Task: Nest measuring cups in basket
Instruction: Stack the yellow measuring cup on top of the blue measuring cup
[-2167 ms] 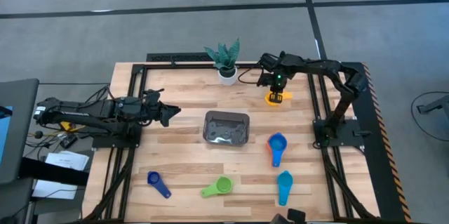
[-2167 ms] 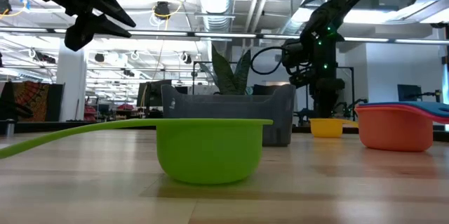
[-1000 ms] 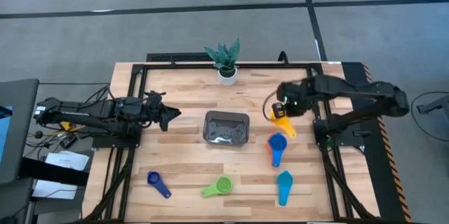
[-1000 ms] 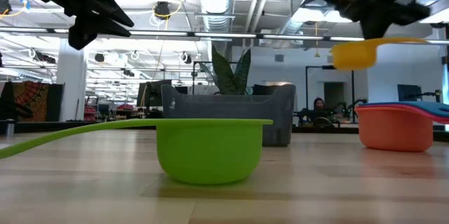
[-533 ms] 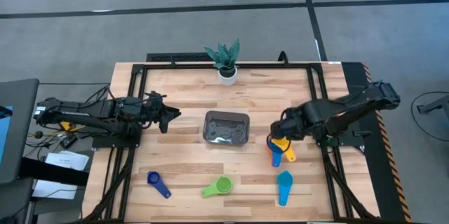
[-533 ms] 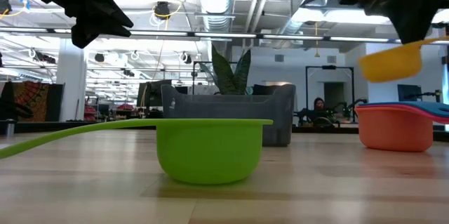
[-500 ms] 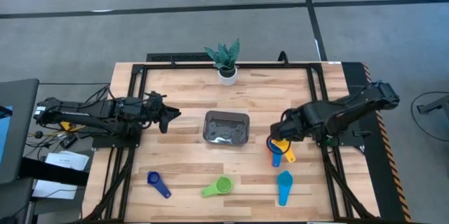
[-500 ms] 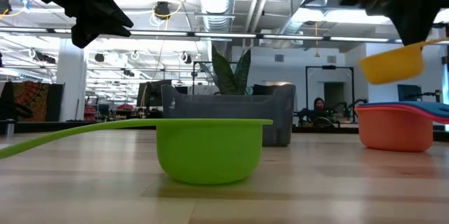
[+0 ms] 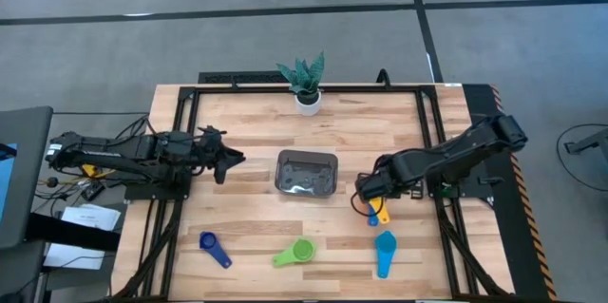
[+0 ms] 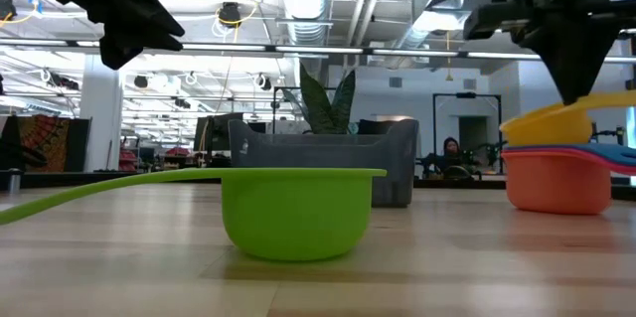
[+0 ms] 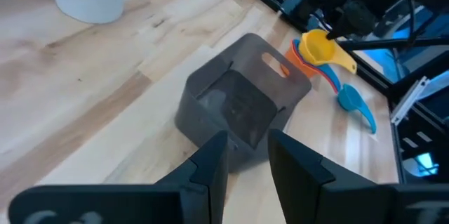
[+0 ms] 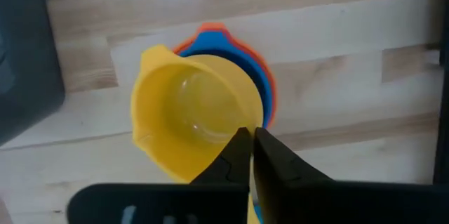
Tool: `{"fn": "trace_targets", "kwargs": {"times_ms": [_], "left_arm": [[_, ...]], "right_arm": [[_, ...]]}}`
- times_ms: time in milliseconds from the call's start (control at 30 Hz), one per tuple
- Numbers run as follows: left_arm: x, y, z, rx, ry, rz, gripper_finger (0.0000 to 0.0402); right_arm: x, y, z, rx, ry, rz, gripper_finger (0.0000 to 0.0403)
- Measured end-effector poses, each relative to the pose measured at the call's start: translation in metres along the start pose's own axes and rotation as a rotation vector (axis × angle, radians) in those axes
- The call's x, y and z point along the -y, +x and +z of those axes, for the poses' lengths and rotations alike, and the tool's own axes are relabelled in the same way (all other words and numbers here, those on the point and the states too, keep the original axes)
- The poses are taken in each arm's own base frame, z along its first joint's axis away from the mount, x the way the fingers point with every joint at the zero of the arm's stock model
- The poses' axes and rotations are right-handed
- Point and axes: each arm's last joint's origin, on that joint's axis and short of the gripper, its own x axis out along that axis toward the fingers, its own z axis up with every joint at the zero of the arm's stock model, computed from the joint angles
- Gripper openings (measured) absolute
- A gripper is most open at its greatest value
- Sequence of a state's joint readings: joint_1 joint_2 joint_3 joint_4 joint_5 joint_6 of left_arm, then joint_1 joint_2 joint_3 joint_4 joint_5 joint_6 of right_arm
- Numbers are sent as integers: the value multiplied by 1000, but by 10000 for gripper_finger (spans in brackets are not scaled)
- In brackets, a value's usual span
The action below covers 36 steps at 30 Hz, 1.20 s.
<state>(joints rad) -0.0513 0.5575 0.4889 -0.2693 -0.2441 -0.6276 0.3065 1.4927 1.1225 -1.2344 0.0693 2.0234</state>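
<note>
The yellow measuring cup sits in my right gripper, right over a blue cup nested in an orange-red cup, just right of the grey mesh basket. In the low view the yellow cup sits on the blue rim. A green cup, a dark blue cup and a light blue cup lie on their bases near the table's near edge. My left gripper hangs open left of the basket. My right gripper pinches the yellow cup's rim at the side where its handle begins, one finger inside the bowl and one outside. The fingers come from above, pointing down. The cup stays upright, its bottom at the blue cup's rim.
A white-potted plant stands at the far edge, behind the basket. Black frame rails run along both table sides. Bare wood lies between the basket and the near cups.
My right gripper has carried the yellow cup toward the table's near edge and slightly left, up from the table beside the basket's far right corner to the blue and orange-red stack. The cup has stayed upright and now sits at the stack's rim.
</note>
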Motion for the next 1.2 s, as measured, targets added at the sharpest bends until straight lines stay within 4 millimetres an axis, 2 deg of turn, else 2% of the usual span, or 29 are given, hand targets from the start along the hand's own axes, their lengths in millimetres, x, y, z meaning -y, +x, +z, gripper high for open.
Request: {"fn": "trace_targets", "kwargs": {"times_ms": [367, 567, 700, 800, 1000, 1200], "left_arm": [[-1, 0, -2, -27, -1, 7, 90], [-1, 0, -2, -23, 1, 12, 90], [-1, 0, -2, -22, 2, 14, 90], [-2, 0, -2, -17, 7, 23, 90], [-2, 0, -2, -13, 9, 28, 90], [-2, 0, -2, -13, -11, 27, 90]], "right_arm": [[2, -6, -2, -44, 7, 39, 103], [7, -6, -12, -96, -71, 5, 127], [15, 0, -20, -82, -115, -101, 121], [17, 13, -24, -66, -139, -138, 108], [14, 41, -32, -106, -193, -105, 86], [3, 52, -40, -143, -245, -38, 81]]}}
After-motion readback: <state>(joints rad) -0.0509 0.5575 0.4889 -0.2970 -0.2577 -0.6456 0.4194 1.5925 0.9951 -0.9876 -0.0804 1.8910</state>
